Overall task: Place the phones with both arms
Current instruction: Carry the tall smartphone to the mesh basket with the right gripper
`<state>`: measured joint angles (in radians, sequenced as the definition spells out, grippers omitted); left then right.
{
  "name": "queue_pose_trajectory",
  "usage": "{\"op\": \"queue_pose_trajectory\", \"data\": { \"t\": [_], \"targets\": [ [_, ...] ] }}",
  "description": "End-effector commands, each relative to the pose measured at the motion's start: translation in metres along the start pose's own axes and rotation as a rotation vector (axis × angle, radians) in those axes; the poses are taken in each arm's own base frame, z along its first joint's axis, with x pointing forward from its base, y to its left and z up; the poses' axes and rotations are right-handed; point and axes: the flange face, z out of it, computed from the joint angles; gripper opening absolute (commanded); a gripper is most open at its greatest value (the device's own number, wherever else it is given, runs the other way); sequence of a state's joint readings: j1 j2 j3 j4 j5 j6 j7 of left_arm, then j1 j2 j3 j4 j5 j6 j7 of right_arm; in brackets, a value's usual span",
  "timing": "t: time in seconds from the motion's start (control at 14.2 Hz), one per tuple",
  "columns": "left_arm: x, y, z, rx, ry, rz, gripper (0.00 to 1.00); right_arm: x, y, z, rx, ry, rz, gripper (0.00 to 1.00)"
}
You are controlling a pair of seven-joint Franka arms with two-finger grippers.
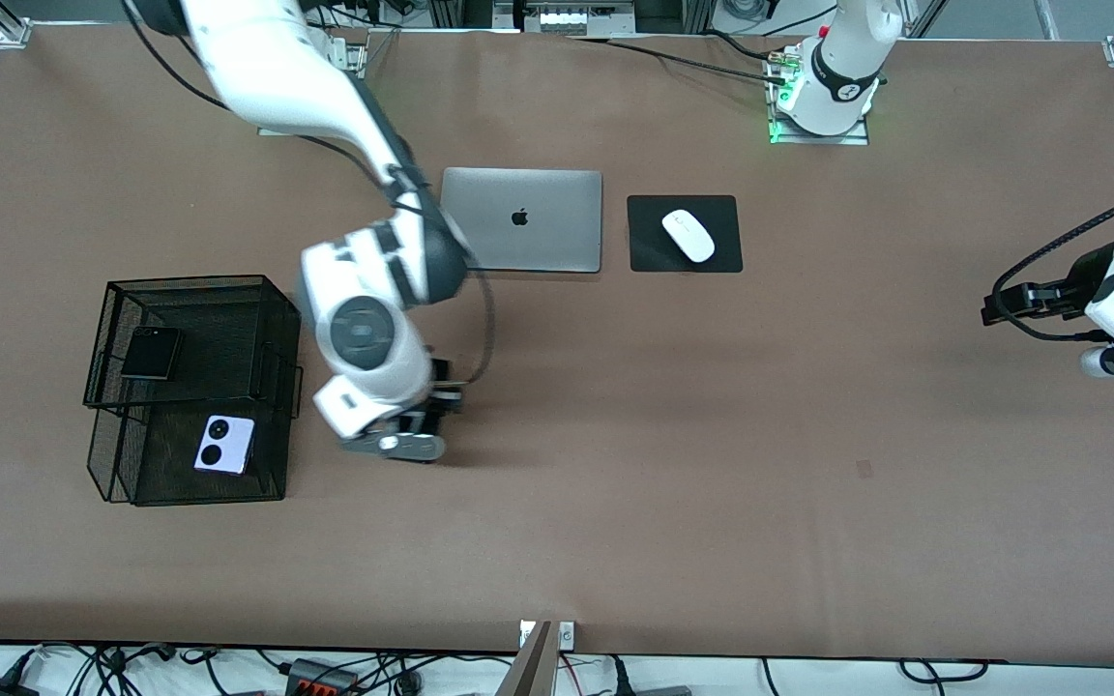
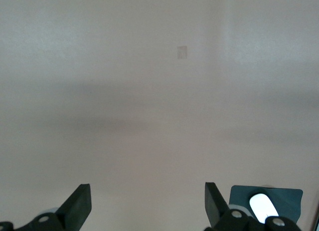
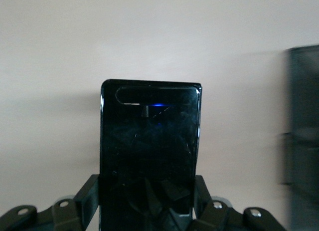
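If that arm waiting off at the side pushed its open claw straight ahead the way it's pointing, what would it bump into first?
Probably nothing but the bare brown table. The left gripper hangs open over it, and its wrist view shows only tabletop ahead. The white mouse on its black pad sits off to one side of that line, though depth is hard to judge.

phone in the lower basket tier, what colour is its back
Lavender-white with two black camera circles; it shows best in the front view.

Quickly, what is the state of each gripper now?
Left gripper: open, holding nothing, waiting.
Right gripper: closed on the long black phone, beside the mesh basket.
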<state>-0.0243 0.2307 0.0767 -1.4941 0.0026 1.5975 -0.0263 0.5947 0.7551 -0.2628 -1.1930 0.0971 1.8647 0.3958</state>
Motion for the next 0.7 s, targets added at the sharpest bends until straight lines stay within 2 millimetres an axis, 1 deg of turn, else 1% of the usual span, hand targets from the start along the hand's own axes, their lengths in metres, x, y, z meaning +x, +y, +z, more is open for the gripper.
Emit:
{"op": "queue_pose_trajectory", "data": {
  "t": [0.0, 0.07, 0.14, 0.21, 0.28, 0.35, 0.42, 0.49, 0.63],
  "targets": [
    [-0.004, 0.011, -0.010, 0.008, 0.016, 0.030, 1.00, -0.004, 0.076, -0.035, 0.003, -0.087, -0.077, 0.24],
    [-0.004, 0.011, -0.010, 0.006, 0.017, 0.028, 1.00, -0.004, 0.102, -0.047, 0.008, -0.116, -0.103, 0.23],
    [-0.004, 0.006, -0.010, 0.001, 0.015, 0.025, 1.00, -0.005, 0.127, -0.054, 0.012, -0.157, -0.117, 0.23],
    [-0.004, 0.004, -0.010, 0.000, 0.014, 0.032, 1.00, -0.008, 0.156, -0.055, 0.018, -0.203, -0.118, 0.23],
    [-0.006, 0.004, -0.009, 0.000, 0.009, 0.034, 1.00, -0.012, 0.179, -0.054, 0.030, -0.231, -0.135, 0.23],
    [-0.006, 0.006, -0.010, 0.000, 0.009, 0.036, 1.00, -0.016, 0.201, -0.047, 0.043, -0.253, -0.151, 0.23],
    [-0.006, 0.006, -0.009, 0.000, 0.008, 0.036, 1.00, -0.022, 0.226, -0.035, 0.056, -0.282, -0.154, 0.23],
    [-0.008, 0.007, -0.010, 0.000, 0.008, 0.039, 1.00, -0.026, 0.243, -0.026, 0.065, -0.305, -0.149, 0.23],
    [-0.010, 0.008, -0.012, 0.000, 0.012, 0.040, 1.00, -0.032, 0.262, -0.013, 0.074, -0.343, -0.146, 0.23]
  ]
}}
